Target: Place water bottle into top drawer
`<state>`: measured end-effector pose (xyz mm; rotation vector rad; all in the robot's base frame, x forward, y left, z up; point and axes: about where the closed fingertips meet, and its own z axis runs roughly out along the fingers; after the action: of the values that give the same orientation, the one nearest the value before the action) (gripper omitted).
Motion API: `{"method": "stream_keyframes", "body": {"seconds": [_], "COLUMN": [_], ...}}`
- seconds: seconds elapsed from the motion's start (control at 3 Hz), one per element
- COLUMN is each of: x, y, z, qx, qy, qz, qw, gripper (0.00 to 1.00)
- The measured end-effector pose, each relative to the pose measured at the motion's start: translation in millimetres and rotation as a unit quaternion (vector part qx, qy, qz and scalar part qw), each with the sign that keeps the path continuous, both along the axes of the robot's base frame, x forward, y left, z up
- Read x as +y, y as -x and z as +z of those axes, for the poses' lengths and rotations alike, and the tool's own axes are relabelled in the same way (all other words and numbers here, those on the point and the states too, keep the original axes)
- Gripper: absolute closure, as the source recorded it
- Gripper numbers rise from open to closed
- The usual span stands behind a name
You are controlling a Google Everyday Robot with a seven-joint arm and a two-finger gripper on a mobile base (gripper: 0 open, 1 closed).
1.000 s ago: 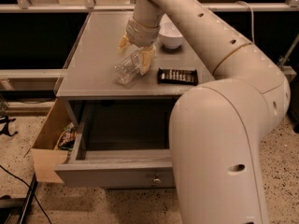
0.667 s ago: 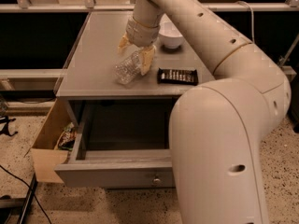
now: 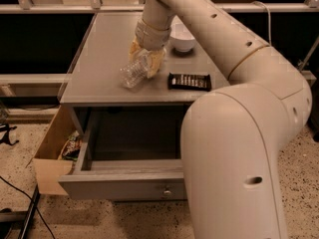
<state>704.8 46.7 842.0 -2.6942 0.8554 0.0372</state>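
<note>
The water bottle (image 3: 132,72), clear and ribbed, lies tilted on the grey counter top (image 3: 99,59), its lower end toward the front left. My gripper (image 3: 144,60) reaches down from above and is closing around the water bottle's upper end, with yellowish fingers (image 3: 155,63) on either side. The top drawer (image 3: 130,183) stands pulled open below the counter's front edge, its knob (image 3: 167,190) facing me. Nothing shows on the visible part of its floor. My large white arm hides the drawer's right part.
A white bowl (image 3: 182,39) stands just behind and right of the gripper. A dark candy bar (image 3: 189,81) lies to the bottle's right near the counter's front edge. A tan cardboard box (image 3: 50,156) holding packets sits on the floor left of the drawer. Cables lie at the lower left.
</note>
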Motion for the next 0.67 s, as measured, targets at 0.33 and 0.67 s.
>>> {"method": "stream_keyframes", "body": {"seconds": [0.33, 0.67], "x": [0.0, 0.0], "y": [0.0, 0.0], "z": [0.0, 0.0], "qx": [0.000, 0.000], "qy": [0.000, 0.000], "qz": [0.000, 0.000], "qw": [1.0000, 1.0000], "gripper": [0.97, 1.00]}}
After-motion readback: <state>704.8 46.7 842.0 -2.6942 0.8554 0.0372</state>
